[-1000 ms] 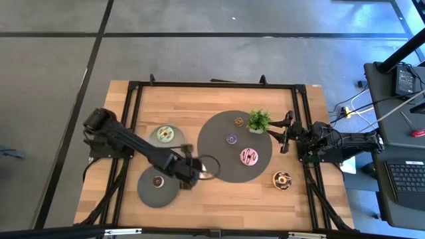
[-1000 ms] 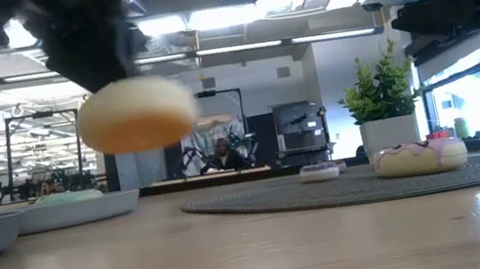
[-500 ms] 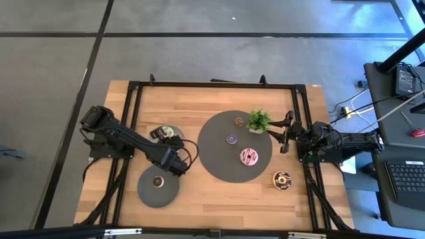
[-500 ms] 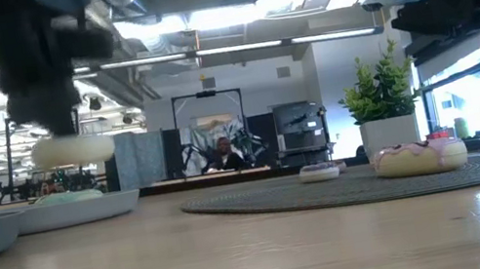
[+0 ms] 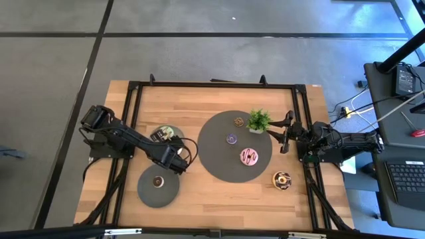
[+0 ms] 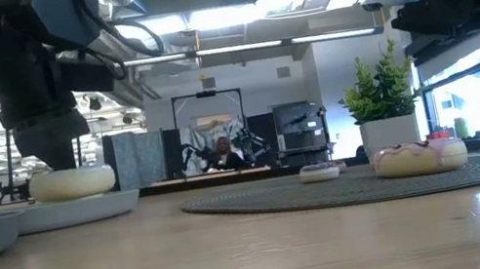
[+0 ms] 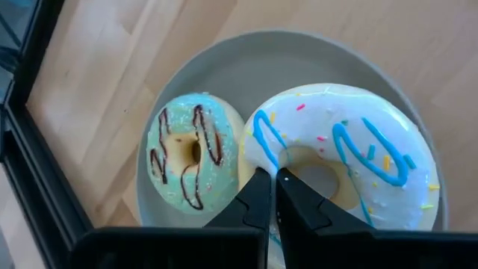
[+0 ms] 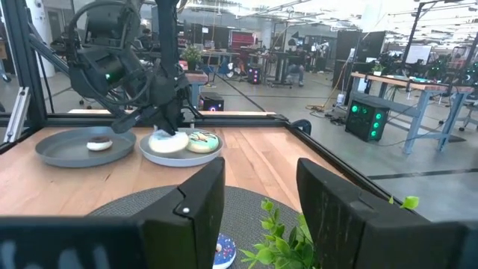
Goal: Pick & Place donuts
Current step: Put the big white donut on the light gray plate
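A white donut (image 7: 351, 149) with blue icing lines lies beside a pale-green donut (image 7: 190, 157) on the far grey plate (image 7: 246, 56). My left gripper (image 7: 273, 179) stands over them, shut on the white donut; the low view shows that donut (image 6: 72, 182) resting on the plate (image 6: 66, 213). A tiny brown donut (image 5: 158, 180) sits on the near plate (image 5: 149, 192). Pink (image 5: 250, 157), purple (image 5: 231, 139) and brown (image 5: 238, 121) donuts lie on the dark mat (image 5: 219, 166). My right gripper (image 5: 284, 133) waits open at the right edge. My left gripper has its shut fingers (image 7: 258, 196) on the white donut's ring (image 7: 258, 153), on the side next to the green donut. They come slanting down from above. The tips hide the exact place of contact. The donut lies flat on the plate.
A small potted plant (image 5: 259, 121) stands on the mat's far right part. A chocolate-sprinkled donut (image 5: 281, 179) lies on the bare wood near the right front. Black frame rails (image 5: 129, 133) run along the table's sides. Bare wood stretches along the near edge.
My left gripper has carried the white donut from over the mat's left edge toward the table's left and far side, rolling its wrist and sinking. The donut has gone from hanging in the air to lying on the far plate beside the green donut.
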`<state>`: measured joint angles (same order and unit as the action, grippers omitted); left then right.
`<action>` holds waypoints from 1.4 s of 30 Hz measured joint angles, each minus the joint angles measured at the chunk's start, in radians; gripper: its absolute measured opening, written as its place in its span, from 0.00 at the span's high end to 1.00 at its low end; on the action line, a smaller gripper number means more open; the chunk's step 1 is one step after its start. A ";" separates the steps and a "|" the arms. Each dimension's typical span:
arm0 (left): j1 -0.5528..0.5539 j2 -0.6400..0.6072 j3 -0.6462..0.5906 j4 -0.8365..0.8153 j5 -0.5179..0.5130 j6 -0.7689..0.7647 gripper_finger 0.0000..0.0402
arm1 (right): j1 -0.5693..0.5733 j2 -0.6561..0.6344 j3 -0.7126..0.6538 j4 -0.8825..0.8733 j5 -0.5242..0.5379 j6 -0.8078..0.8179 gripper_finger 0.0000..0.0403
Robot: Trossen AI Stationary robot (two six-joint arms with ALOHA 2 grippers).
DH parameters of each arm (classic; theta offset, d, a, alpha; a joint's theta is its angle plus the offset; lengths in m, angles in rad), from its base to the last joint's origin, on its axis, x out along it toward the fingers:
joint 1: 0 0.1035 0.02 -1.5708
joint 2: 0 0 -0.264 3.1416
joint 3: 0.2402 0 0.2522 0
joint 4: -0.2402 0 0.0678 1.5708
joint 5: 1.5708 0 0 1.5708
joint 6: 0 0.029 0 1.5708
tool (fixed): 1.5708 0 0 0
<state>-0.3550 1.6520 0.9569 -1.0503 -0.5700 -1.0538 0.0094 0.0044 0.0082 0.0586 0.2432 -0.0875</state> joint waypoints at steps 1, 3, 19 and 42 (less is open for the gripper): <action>0.000 0.000 0.000 0.004 -0.001 0.000 0.98 | 0.000 0.000 0.000 0.000 0.000 0.000 0.58; 0.002 0.000 0.000 0.011 -0.003 -0.003 0.98 | 0.000 0.000 0.000 0.000 0.000 0.000 0.58; 0.043 0.000 -0.069 0.089 0.039 -0.025 0.98 | 0.000 0.000 0.000 0.000 0.000 0.000 0.58; 0.046 0.000 -0.069 0.105 0.045 -0.021 0.80 | 0.000 0.000 0.000 0.000 0.000 -0.001 0.58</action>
<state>-0.3092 1.6520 0.8875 -0.9451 -0.5251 -1.0748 0.0093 0.0047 0.0082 0.0582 0.2436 -0.0887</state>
